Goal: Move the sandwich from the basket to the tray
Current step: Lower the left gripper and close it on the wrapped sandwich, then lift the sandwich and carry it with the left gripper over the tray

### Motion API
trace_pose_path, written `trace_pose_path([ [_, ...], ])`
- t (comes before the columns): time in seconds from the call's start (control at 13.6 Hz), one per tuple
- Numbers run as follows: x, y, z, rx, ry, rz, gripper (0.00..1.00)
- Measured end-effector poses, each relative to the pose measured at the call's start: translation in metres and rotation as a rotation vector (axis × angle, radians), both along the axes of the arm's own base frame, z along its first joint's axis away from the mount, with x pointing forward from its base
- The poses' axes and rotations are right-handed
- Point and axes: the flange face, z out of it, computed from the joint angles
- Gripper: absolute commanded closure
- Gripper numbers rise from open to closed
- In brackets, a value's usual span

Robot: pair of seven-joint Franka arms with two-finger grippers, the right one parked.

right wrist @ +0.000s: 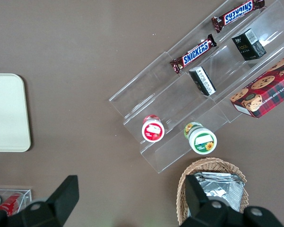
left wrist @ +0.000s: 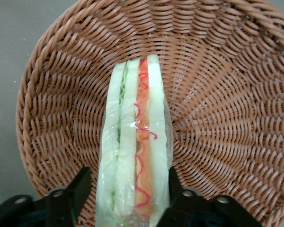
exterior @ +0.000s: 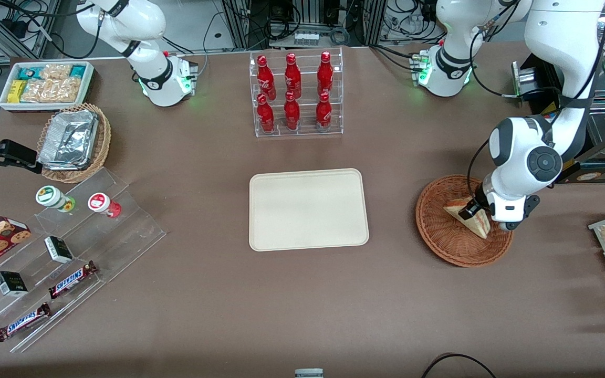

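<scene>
Robot lab: cable-strewn racks [exterior: 302, 21]

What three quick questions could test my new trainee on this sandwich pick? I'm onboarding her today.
1. True or false: the sandwich lies on the tray.
2. The gripper fingers stand: A) on either side of the sandwich, B) above the bottle rack.
3. Fill in: the sandwich sits in the ____.

Key: 1 false; 2 A; 3 basket.
</scene>
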Motion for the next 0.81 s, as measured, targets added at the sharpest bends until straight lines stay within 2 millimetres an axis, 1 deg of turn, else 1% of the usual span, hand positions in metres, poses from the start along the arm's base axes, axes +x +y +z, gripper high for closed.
trace_pose_path([
  [0.15,-0.001,0.001,0.013,0.003,0.022,0.0,1.0],
  [0.3,0.001,-0.001,0.039,0.006,0.041,-0.008,1.0],
  [0.37,0.004,-0.004,0.055,0.007,0.049,-0.017,1.0],
  [0.44,0.008,-0.011,0.069,0.007,0.059,-0.033,1.0],
  [0.59,0.014,-0.037,0.092,0.003,0.068,-0.08,1.0],
  [0.66,0.015,-0.055,0.1,0.0,0.066,-0.112,1.0],
  [0.81,0.012,-0.096,0.108,-0.012,0.056,-0.196,1.0],
])
